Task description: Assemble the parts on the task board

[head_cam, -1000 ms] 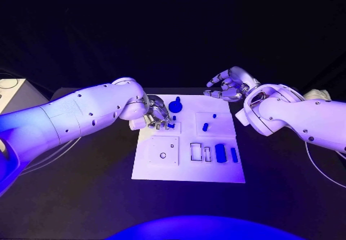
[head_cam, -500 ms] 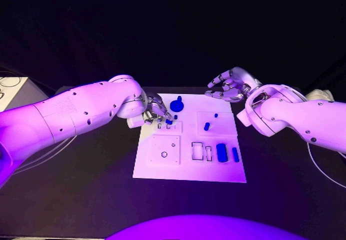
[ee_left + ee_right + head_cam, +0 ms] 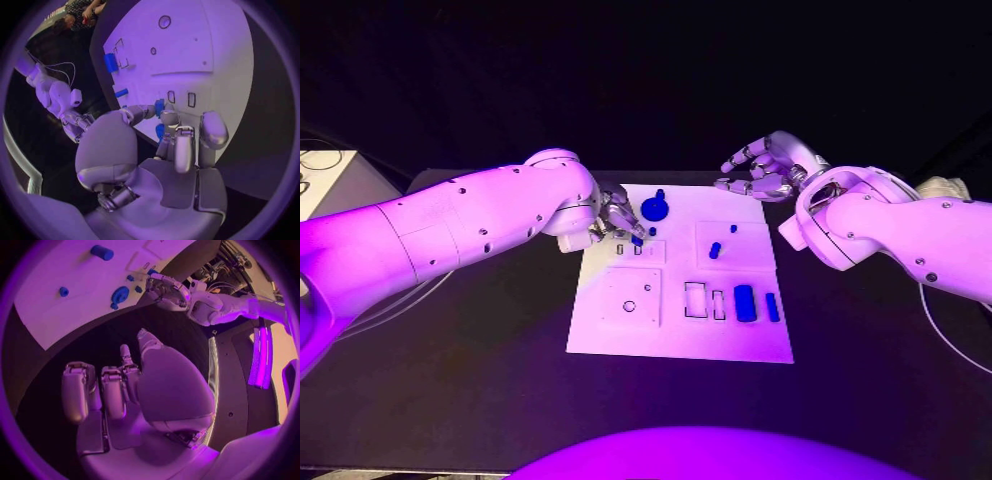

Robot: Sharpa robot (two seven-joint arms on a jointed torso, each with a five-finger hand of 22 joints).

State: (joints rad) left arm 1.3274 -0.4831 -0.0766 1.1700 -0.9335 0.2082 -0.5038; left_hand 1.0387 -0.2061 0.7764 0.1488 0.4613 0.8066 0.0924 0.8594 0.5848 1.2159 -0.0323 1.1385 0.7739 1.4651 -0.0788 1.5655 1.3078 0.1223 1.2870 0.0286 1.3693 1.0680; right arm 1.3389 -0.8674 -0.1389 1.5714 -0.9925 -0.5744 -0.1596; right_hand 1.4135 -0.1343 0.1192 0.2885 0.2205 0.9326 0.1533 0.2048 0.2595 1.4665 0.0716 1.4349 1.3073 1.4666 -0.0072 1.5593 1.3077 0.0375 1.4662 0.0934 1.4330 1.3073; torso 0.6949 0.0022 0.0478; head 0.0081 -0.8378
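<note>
A black surface (image 3: 459, 400) in a dark room carries the flat white task board (image 3: 678, 340), with rectangular slots and small blue parts. The silver left hand (image 3: 617, 222) pinches a small blue part (image 3: 160, 107) at the board's far left corner, beside a round blue knob (image 3: 653, 209). The right hand (image 3: 764, 170) hovers beyond the far edge, fingers curled and empty.

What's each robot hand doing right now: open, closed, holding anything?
Left robot hand: pinching a small blue part over the task board.
Right robot hand: holding nothing, fingers curled but apart, above the board's far right corner.
</note>
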